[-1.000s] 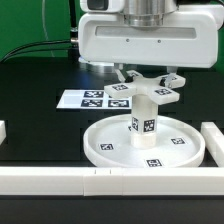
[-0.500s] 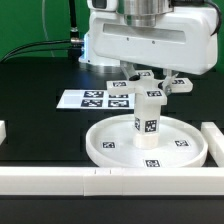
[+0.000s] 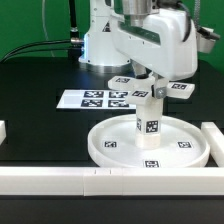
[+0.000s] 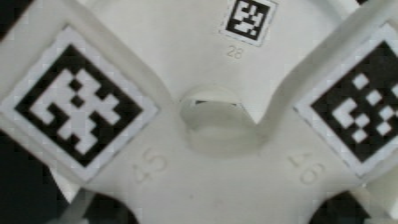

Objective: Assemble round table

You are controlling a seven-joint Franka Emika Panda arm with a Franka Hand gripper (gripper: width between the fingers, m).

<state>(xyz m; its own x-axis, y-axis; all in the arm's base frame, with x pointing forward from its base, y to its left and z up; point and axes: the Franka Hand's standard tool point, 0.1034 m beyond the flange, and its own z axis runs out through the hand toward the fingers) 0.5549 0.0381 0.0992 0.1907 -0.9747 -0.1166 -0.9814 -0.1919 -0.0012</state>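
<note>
The cross-shaped piece (image 3: pixel 150 91), apparently clamped in the tool (image 3: pixel 152 80), is best kept level and centred while being turned onto the post (image 3: pixel 148 122).

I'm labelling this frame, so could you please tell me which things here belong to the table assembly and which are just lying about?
Job:
- round disc
- post
- cross piece
- claw

Lying about:
- marker board
- border bars

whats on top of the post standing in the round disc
The cross-shaped piece sits on top of the post, which stands in the disc. The gripper above hides the joint and its own fingers.
</note>
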